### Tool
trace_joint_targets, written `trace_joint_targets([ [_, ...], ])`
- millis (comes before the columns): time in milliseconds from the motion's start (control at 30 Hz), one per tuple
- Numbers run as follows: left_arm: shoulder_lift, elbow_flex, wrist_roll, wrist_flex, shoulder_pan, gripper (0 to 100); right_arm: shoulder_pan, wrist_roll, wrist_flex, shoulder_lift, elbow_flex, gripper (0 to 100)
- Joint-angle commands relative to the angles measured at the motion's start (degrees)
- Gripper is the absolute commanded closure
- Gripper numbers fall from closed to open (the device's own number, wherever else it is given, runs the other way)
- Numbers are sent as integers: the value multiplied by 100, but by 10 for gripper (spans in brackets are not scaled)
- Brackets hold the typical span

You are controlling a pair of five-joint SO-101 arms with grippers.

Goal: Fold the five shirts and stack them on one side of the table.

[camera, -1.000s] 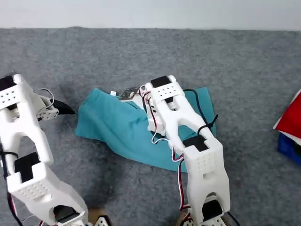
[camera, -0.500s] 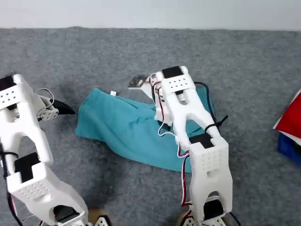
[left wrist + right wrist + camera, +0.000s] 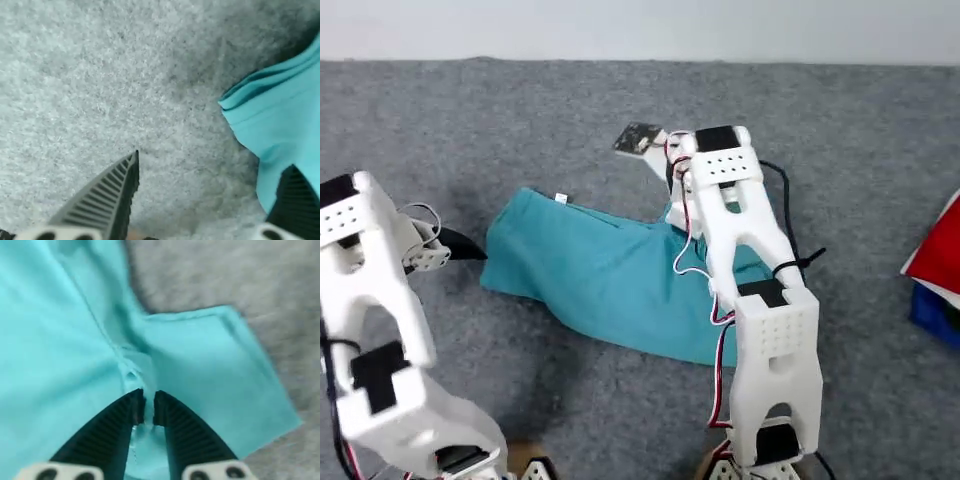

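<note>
Teal cloth is the business just now: the teal shirt (image 3: 590,280) lies rumpled mid-table on the grey felt table (image 3: 520,120), with a red piece (image 3: 942,250) piled over a blue piece (image 3: 932,312) at the far right edge. I'd judge this a fold in the making, stacking not yet begun for this one. The right gripper (image 3: 145,407) has its jaws pressed almost together, pinching a thin ridge of the shirt. Next, that pinch wants carrying across and laying flat without dragging the rest along. The left gripper (image 3: 212,160) stands spread wide, holding nothing, just beside the shirt's edge
</note>
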Motion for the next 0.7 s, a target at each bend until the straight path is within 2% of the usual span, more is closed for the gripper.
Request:
trace_joint_targets([
  [0,-756,215,-325,193,62,588,127,26,-426,-92,-229,861],
  [67,-1037,453,-431,193,62,588,145,26,-585,-119,-246,820],
  [267,-1697,927,-475,185,62,588,154,26,-752,-136,-360,816],
  [400,-1925,1077,-475,185,62,588,233,26,-655,-119,-967,816],
  [533,-1987,1121,-475,185,62,588,163,26,268,-136,-1451,816],
  [667,-1987,1121,-466,185,70,588,4,53,1824,-127,-1653,816],
])
